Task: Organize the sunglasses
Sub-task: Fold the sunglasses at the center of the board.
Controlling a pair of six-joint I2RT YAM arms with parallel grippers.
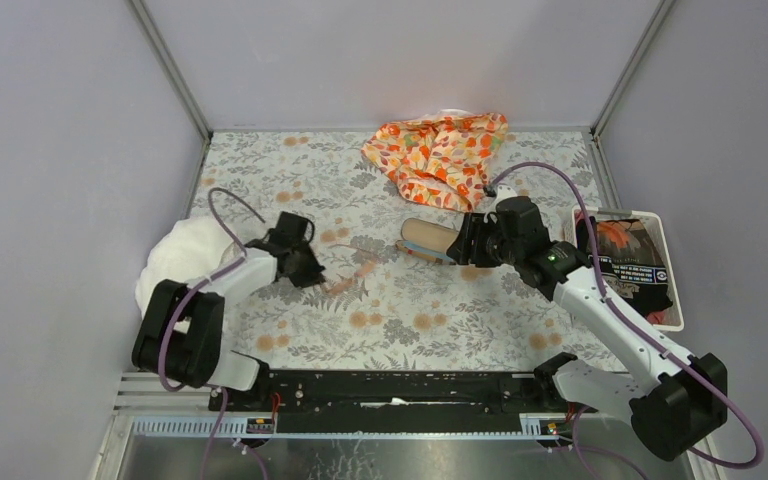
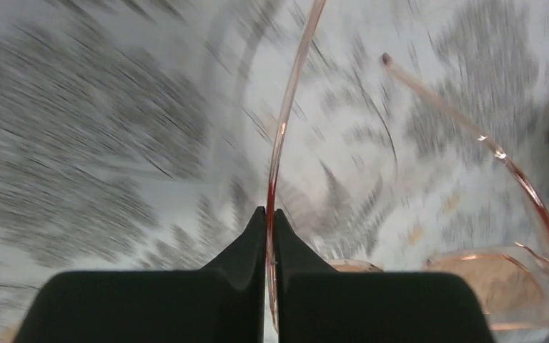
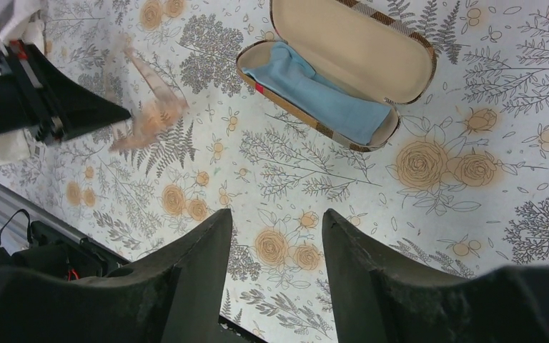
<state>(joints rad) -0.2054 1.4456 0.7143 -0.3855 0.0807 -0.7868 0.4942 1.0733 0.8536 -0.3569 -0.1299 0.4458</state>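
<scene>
The sunglasses (image 1: pixel 348 272), with a thin translucent orange-pink frame, are at the table's middle left. My left gripper (image 1: pixel 312 272) is shut on one slim arm of them; in the left wrist view the arm (image 2: pixel 279 143) runs up from between my closed fingertips (image 2: pixel 269 214), and the lenses (image 2: pixel 500 286) show at lower right. The sunglasses also show blurred in the right wrist view (image 3: pixel 150 118). The plaid case (image 1: pixel 430 240) lies open, a blue cloth (image 3: pixel 322 100) inside it. My right gripper (image 3: pixel 277 221) is open and empty, hovering above the table at the case's right end.
An orange floral cloth (image 1: pixel 440 155) lies at the back. A white tray (image 1: pixel 665 230) with dark packets stands at the right edge. A white bundle (image 1: pixel 185 255) sits at the left beside my left arm.
</scene>
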